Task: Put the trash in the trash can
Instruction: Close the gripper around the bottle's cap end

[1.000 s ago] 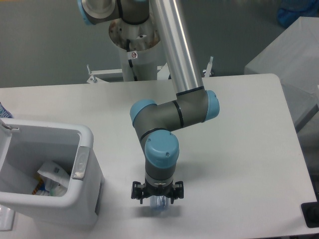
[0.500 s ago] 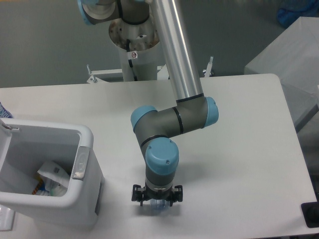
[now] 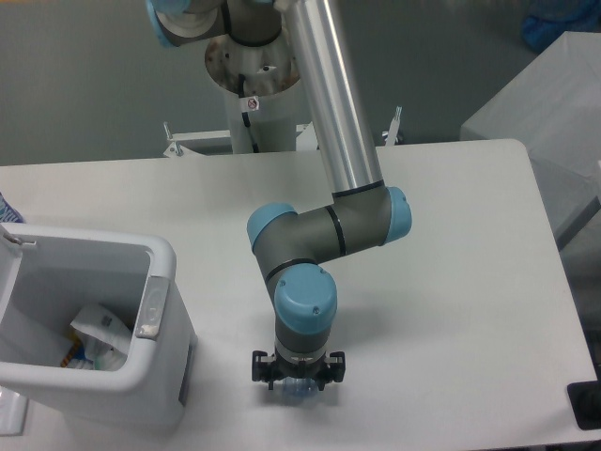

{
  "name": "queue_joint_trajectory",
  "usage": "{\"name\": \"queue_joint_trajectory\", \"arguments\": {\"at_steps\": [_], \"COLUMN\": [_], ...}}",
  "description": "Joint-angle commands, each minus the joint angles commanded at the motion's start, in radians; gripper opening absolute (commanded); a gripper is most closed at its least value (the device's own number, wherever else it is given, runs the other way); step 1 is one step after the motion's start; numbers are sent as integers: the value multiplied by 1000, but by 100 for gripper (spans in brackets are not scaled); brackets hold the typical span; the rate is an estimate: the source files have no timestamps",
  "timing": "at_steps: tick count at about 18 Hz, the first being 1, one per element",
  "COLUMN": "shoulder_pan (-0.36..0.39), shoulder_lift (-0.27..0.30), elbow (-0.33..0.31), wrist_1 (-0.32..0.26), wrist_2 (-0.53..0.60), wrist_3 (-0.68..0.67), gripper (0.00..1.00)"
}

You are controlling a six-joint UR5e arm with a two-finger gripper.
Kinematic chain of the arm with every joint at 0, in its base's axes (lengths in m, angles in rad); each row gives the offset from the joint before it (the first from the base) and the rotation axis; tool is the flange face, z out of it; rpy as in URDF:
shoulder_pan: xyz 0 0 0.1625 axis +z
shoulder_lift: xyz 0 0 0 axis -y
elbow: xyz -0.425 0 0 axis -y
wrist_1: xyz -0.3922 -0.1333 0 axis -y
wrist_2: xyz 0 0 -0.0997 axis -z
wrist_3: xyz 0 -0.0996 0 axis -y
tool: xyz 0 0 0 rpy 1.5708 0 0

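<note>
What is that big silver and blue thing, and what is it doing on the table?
That is a robot arm, made of silver and grey tubes with blue caps at its joints. One camera looks down on it from above and in front. The arm stands behind a white table and bends down to it. At its tip is a black gripper, like a hand with two fingers. Right under the gripper you can see a bit of a clear bottle, but I cannot tell whether the fingers are squeezing it. On the left sits a white trash can. Inside it lies a crumpled wrapper. The bottle is not in the can yet.
</note>
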Motion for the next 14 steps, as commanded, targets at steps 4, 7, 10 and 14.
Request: {"name": "queue_joint_trajectory", "arguments": {"at_steps": [4, 7, 10, 14], "shoulder_pan": [0, 0, 0, 0], "shoulder_lift": [0, 0, 0, 0], "elbow": [0, 0, 0, 2], "wrist_1": [-2, -3, -5, -5], "wrist_2": [2, 21, 26, 26], "wrist_3": [-2, -2, -2, -2], "gripper": [76, 70, 64, 63]}}
